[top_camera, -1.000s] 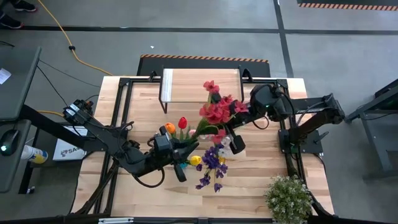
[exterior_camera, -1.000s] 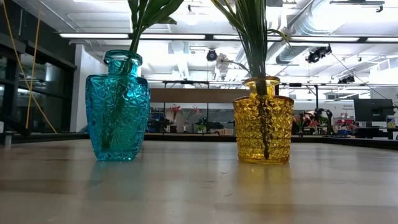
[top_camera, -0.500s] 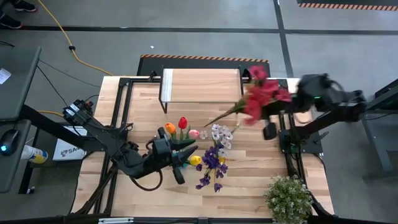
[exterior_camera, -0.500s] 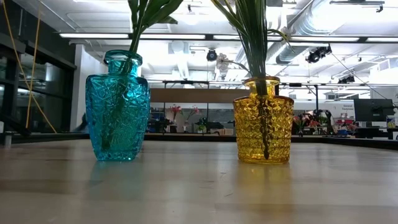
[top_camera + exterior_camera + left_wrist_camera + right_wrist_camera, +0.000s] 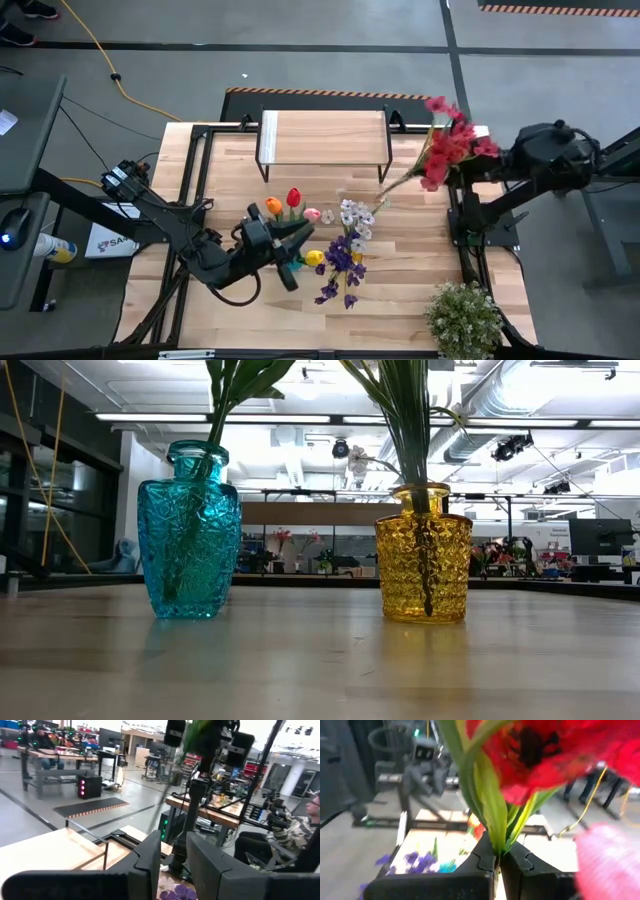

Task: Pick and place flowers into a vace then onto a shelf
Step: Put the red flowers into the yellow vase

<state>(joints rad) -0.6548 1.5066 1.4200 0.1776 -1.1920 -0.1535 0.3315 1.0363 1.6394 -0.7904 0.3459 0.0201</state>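
Now swung out over the worktop's right side: right hand, clenched on the stems of the red spray, which a second ago hung over the middle, near the yellow vase. Reads as lifted away rather than placed (destination unclear). Left hand high beside the teal vase, fingers parted, grasping nothing. Tulips in teal, purple and white sprays in yellow. Shelf at far edge, bare. Light wood planks; open workshop, benches, bright ceiling strips behind.
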